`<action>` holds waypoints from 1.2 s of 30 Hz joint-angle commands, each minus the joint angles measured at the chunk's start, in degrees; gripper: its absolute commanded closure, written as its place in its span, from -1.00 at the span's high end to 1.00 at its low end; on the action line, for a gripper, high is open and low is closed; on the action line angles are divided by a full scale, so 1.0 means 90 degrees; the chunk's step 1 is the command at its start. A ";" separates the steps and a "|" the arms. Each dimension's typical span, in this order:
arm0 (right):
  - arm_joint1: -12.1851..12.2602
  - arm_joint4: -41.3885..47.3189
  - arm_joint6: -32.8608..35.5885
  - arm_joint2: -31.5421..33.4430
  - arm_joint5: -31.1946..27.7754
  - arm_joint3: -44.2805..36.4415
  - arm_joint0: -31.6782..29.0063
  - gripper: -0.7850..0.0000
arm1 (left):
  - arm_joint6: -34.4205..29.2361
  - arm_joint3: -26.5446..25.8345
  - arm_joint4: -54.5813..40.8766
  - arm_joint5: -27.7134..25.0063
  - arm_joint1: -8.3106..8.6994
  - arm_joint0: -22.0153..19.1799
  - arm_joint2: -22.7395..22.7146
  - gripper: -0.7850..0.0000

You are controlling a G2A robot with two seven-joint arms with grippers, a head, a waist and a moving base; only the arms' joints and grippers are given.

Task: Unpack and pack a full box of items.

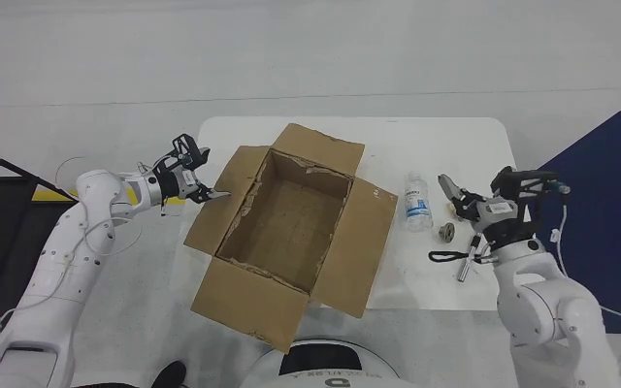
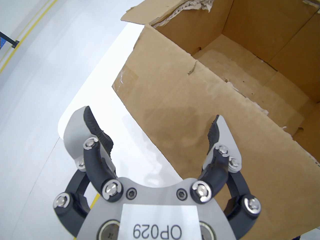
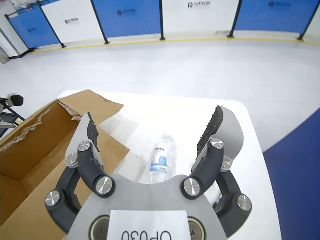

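Right gripper, spread, should straddle the bottle squarely at mid-body before lifting it into the box; left gripper, also spread, hangs beside the box.

**Cardboard, plastic, metal**

The box is matt brown corrugated cardboard, with rough, fibrous torn rims. The table is smooth white with a faint sheen. The bottle is clear glossy plastic. The left gripper and right gripper are brushed metal with black ribbed pads.
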 commanded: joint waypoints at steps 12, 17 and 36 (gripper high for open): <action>0.0038 0.0484 0.2838 -0.0071 0.1029 0.1940 0.0809 -0.01 | 0.0000 0.0000 0.0000 0.0000 0.0000 0.0000 0.0000 1.00; 0.0028 0.0439 0.3065 -0.0138 0.1594 0.2507 0.1112 -0.06 | 0.0000 0.0000 0.0000 0.0000 0.0000 0.0000 0.0000 1.00; 0.0044 -0.0248 0.2992 -0.0148 0.1959 0.3451 0.1676 -0.11 | 0.0000 0.0000 0.0000 0.0000 0.0000 0.0000 0.0000 1.00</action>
